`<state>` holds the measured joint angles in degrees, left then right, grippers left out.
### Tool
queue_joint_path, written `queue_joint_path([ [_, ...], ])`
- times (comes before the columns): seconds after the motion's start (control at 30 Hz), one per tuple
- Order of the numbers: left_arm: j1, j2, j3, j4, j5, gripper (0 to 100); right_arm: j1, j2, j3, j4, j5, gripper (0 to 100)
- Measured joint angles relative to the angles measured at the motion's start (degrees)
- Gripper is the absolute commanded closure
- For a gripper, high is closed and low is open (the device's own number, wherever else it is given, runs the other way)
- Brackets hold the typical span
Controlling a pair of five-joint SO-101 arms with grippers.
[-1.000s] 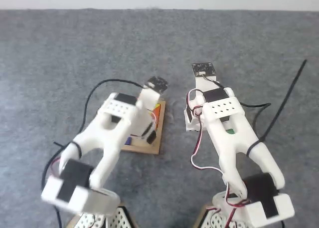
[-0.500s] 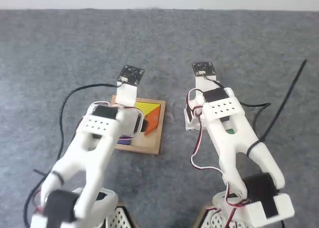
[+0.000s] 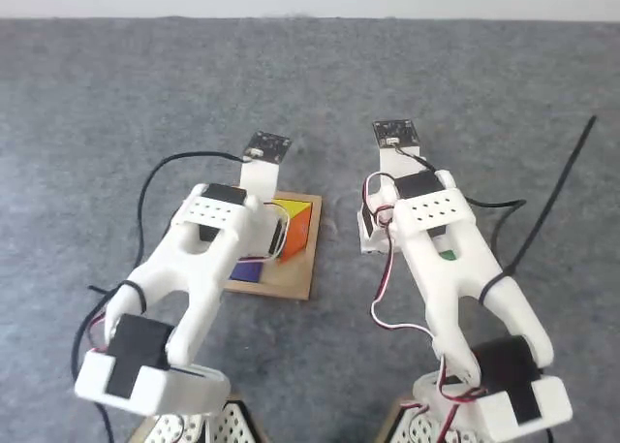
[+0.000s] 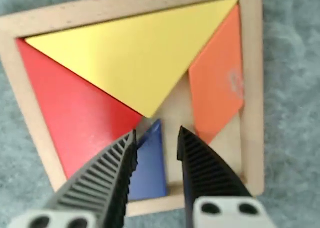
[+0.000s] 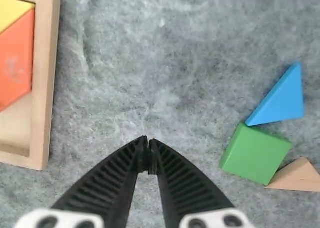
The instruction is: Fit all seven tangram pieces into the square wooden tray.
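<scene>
Tray holds a blue triangle under parted left jaws; right jaws clenched near green square.

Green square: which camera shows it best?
The right wrist view: the green square lies fully visible beside the light-blue triangle. The high view catches a green sliver under the right arm; the left wrist view faces the tray.
</scene>
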<state>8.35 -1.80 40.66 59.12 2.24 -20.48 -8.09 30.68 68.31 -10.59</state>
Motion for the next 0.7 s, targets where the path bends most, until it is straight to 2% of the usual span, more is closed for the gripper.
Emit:
queue_joint_path([
  [0.23,3.2,0.0,0.0,3.0,-3.7,87,0.0,0.0,0.0,0.0,0.0,99.0],
  [0.5,3.3,0.5,-0.2,3.8,-8.8,86,0.0,0.0,0.0,0.0,0.0,99.0],
  [0.6,3.3,0.6,-0.2,4.1,-12.7,86,0.0,0.0,0.0,0.0,0.0,99.0],
  [0.7,3.3,0.6,-0.5,6.3,-19.6,86,0.0,0.0,0.0,0.0,0.0,99.0],
])
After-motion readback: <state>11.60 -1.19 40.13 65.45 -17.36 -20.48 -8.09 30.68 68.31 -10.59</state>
